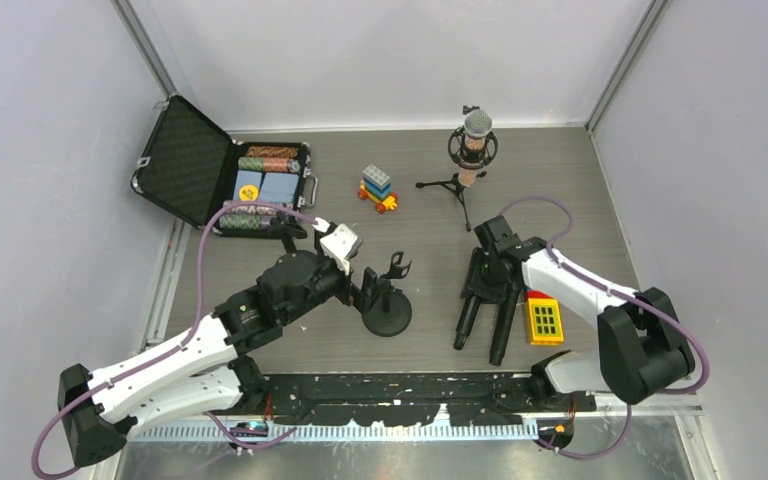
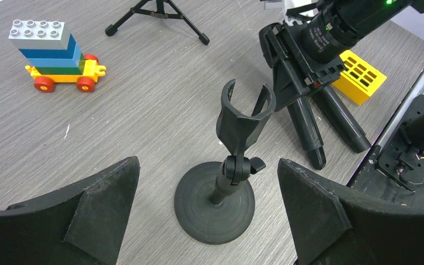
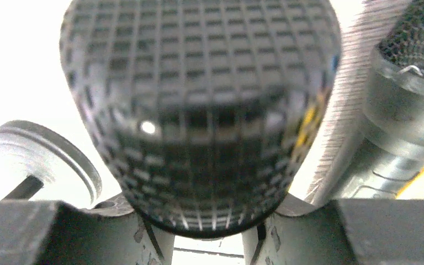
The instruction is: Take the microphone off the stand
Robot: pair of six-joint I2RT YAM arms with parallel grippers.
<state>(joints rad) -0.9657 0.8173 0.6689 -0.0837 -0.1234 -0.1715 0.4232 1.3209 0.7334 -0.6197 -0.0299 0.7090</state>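
Microphone out of its stand, held by the right gripper

The right gripper (image 1: pixel 492 282) squeezes a black microphone (image 3: pixel 199 110), at 3 o'clock from the empty stand (image 1: pixel 387 305). A second black microphone (image 3: pixel 408 83) lies just beside it. The left gripper (image 2: pixel 208 162) is spread wide, over the stand's empty clip.

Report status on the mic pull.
Left gripper open over the empty stand. Right gripper shut on the mic, off the stand. Second mic close beside it, yellow block close by too.
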